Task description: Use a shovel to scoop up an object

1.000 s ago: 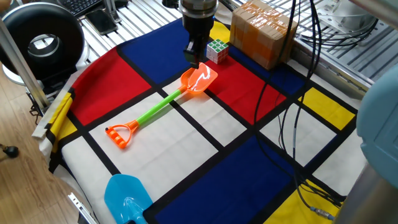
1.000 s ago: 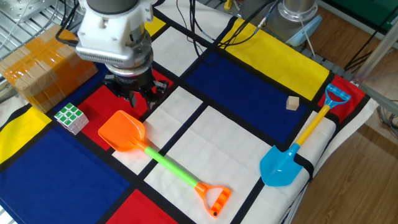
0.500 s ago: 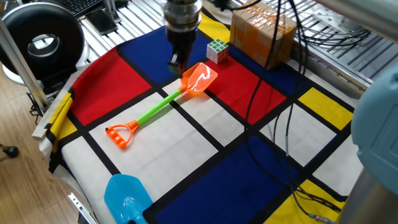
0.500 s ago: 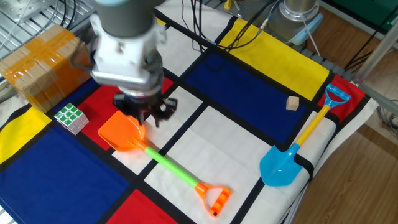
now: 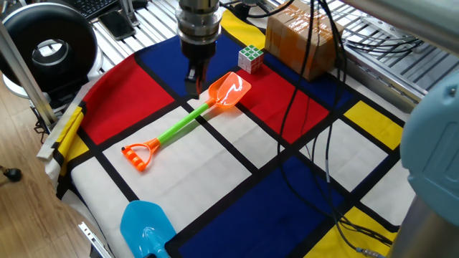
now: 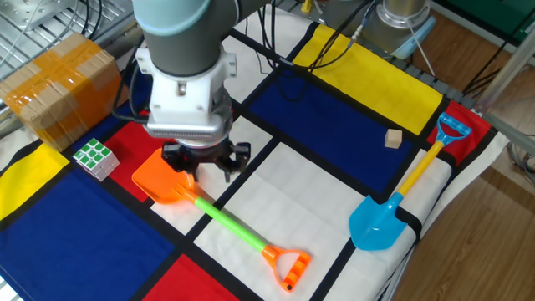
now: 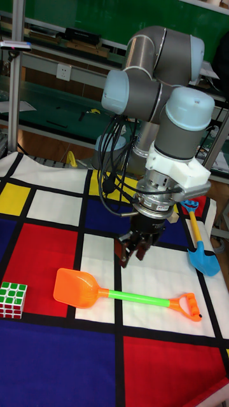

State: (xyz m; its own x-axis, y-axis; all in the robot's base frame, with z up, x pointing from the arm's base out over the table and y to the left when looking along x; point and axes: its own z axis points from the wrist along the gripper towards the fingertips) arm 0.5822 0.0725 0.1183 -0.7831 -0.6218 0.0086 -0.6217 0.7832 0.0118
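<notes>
The shovel lies flat on the checked cloth: orange blade [image 5: 229, 90], lime-green shaft [image 5: 183, 123], orange D-handle [image 5: 140, 154]. Its blade points toward the Rubik's cube [image 5: 250, 57], a short gap away. The other fixed view shows the same blade [image 6: 163, 177] and cube [image 6: 94, 157]. My gripper [image 5: 195, 77] hovers just beside the blade's neck, above the cloth. It is open with nothing between its fingers. In the tall fixed view the gripper [image 7: 131, 253] hangs behind the green shaft [image 7: 137, 297], between blade [image 7: 73, 286] and handle [image 7: 187, 306], and the cube [image 7: 13, 299] sits at the far left.
A brown cardboard box [image 5: 301, 36] stands just behind the cube. A light-blue shovel [image 6: 380, 221] lies near the cloth's edge, with a small wooden block [image 6: 393, 138] nearby. Black cables [image 5: 315, 107] hang from the arm over the cloth.
My gripper has moved away from the cube's side, along the blade toward the shovel's neck. The shovel and cube have not moved.
</notes>
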